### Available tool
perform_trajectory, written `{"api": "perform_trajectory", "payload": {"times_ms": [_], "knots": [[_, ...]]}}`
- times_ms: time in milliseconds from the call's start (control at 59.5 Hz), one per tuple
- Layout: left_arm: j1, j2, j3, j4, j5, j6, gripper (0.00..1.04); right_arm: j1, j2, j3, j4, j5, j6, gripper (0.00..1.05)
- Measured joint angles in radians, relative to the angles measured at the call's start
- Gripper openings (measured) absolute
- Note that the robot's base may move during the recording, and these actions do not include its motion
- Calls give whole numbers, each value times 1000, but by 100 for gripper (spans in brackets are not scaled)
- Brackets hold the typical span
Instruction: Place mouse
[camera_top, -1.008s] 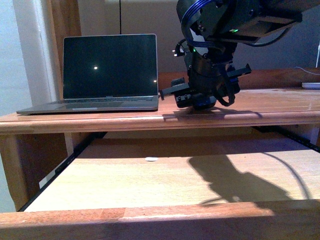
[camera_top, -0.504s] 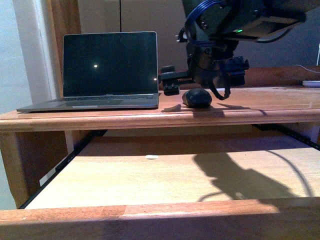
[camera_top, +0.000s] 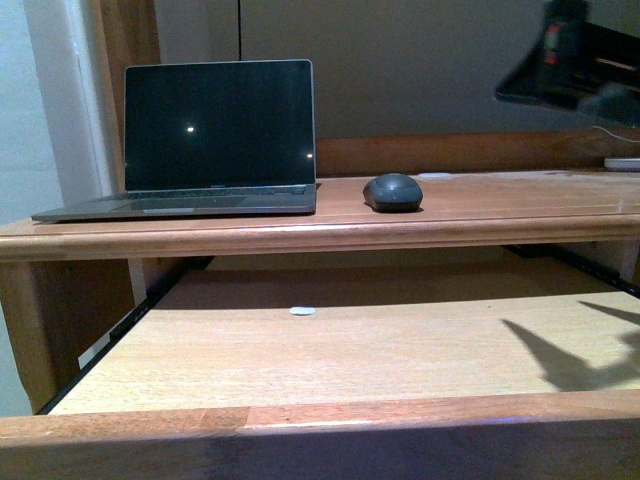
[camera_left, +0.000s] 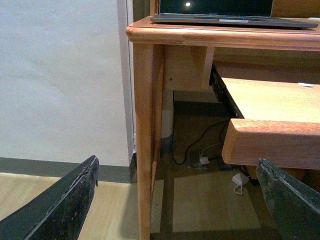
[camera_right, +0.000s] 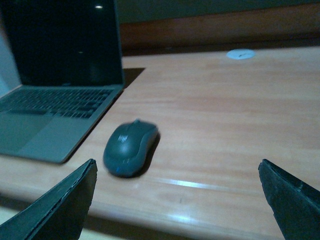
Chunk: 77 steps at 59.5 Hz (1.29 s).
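Left gripper (camera_left: 177, 160): jaws spread wide with nothing between them. It sits low, off the left end of the desk, facing the desk leg (camera_left: 144, 140).
Risk on the left: if this arm lifted carelessly, I think it could strike the leg or the rounded desk edge above it.
Laptop (camera_top: 218, 140): open, with a dark screen, on the left part of the desk top (camera_top: 520, 210).
Mouse (camera_top: 392, 192): lies flat on the desk top just right of the laptop. It is apart from the laptop and nothing holds it, so it looks placed.
Risk at the mouse: it lies fairly near the front edge. A knock could slide it into the laptop or off onto the pull-out shelf (camera_top: 330, 350) below.
Right gripper (camera_right: 176, 165): jaws wide apart and empty, looking down on the mouse from nearby.
Right arm (camera_top: 580, 60): a blurred dark shape high on the right.
Risk on the right: a low sweep across the desk could clip the mouse.
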Motion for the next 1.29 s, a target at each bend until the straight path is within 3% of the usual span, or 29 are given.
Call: {"api": "perform_trajectory", "payload": {"times_ms": [118, 319, 689, 790, 890, 1293], "knots": [[0, 0, 0, 0, 0, 0, 97, -122, -167, -268, 45, -253, -24, 97], [0, 0, 0, 0, 0, 0, 97, -286, -333, -516, 15, -562, -100, 97], [0, 0, 0, 0, 0, 0, 97, -427, -387, -654, -177, -802, -327, 97], [0, 0, 0, 0, 0, 0, 97, -441, -383, -669, -229, -792, -405, 97], [0, 0, 0, 0, 0, 0, 97, -411, -366, -691, -172, -751, -415, 97], [0, 0, 0, 0, 0, 0, 97, -138, -147, -665, 209, -443, -231, 97]]}}
